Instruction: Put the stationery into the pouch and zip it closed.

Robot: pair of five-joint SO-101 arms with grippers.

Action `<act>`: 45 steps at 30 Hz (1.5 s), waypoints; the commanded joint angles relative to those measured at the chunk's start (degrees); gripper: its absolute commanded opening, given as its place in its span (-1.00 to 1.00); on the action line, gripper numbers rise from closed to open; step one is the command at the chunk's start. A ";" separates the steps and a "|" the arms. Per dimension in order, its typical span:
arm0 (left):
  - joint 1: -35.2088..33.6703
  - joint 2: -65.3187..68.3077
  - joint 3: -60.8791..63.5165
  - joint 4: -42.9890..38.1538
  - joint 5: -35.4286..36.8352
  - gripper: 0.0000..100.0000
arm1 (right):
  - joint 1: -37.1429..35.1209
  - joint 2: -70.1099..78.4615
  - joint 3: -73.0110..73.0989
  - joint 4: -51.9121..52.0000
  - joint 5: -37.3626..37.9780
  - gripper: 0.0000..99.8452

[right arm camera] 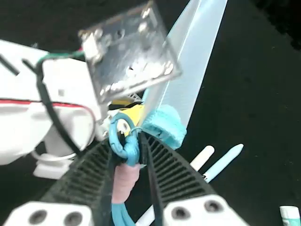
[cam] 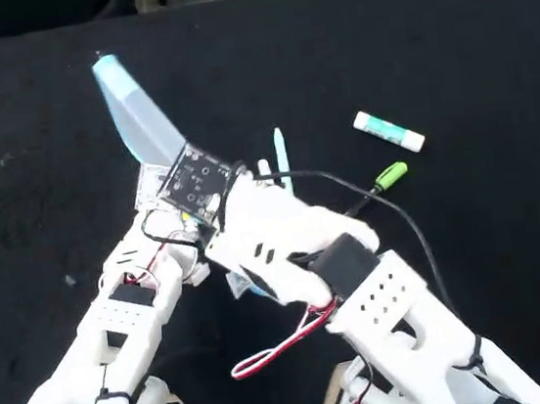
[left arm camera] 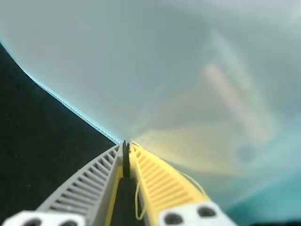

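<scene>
1. High view: the translucent blue pouch point(cam: 141, 114) slants across the black surface point(cam: 448, 42), with its near end under the two wrists. The left arm point(cam: 131, 313) and the right arm point(cam: 380, 297) meet there. A light-blue pen point(cam: 281, 153), a green marker point(cam: 390, 176) and a glue stick point(cam: 389, 132) lie outside the pouch.
2. Left wrist view: the left claw point(left arm camera: 125, 143) has its fingers together, clamped on the pouch's edge.
3. Right wrist view: the right claw point(right arm camera: 128, 141) is pinched on a teal cord loop point(right arm camera: 121, 136) at the pouch's end. A white pen point(right arm camera: 202, 157) lies just beside the light-blue pen.
</scene>
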 commanded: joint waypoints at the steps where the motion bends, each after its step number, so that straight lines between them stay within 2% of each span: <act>1: -2.77 -0.09 -1.19 -1.14 2.81 -0.94 | -0.35 -2.15 -0.40 -1.58 -0.62 -0.98; 7: -9.27 -0.09 -0.13 0.79 2.55 -0.94 | -0.79 -2.15 0.75 -1.67 -0.70 -0.98; 11: -13.58 -0.09 -2.33 5.10 2.55 -0.94 | -4.22 -2.15 3.82 -4.84 -0.70 -0.98; 18: -5.49 0.44 -2.42 6.59 2.55 -0.94 | -10.46 -2.15 6.81 -12.84 -0.62 -0.98; 26: -4.53 0.53 -2.95 6.24 2.55 -0.94 | -10.55 -8.66 6.20 -12.04 -0.62 -0.98; 28: -5.41 0.00 -2.51 6.59 2.46 -0.94 | -10.37 -10.42 8.75 -12.13 -0.35 -0.98; 32: -11.82 -0.09 -3.56 8.62 2.46 -0.94 | -10.29 -12.00 16.40 -13.71 -0.18 -0.98; 35: -16.13 0.09 -6.11 11.96 2.46 -0.94 | -10.55 -12.26 22.64 -18.99 -0.53 -0.98; 39: -17.54 0.00 -7.08 16.70 2.37 -0.94 | -10.64 -12.00 27.65 -25.23 -0.70 -0.98; 45: -19.91 -0.09 -8.48 20.48 -5.01 -0.94 | -10.64 -12.26 30.02 -25.58 -0.70 -0.98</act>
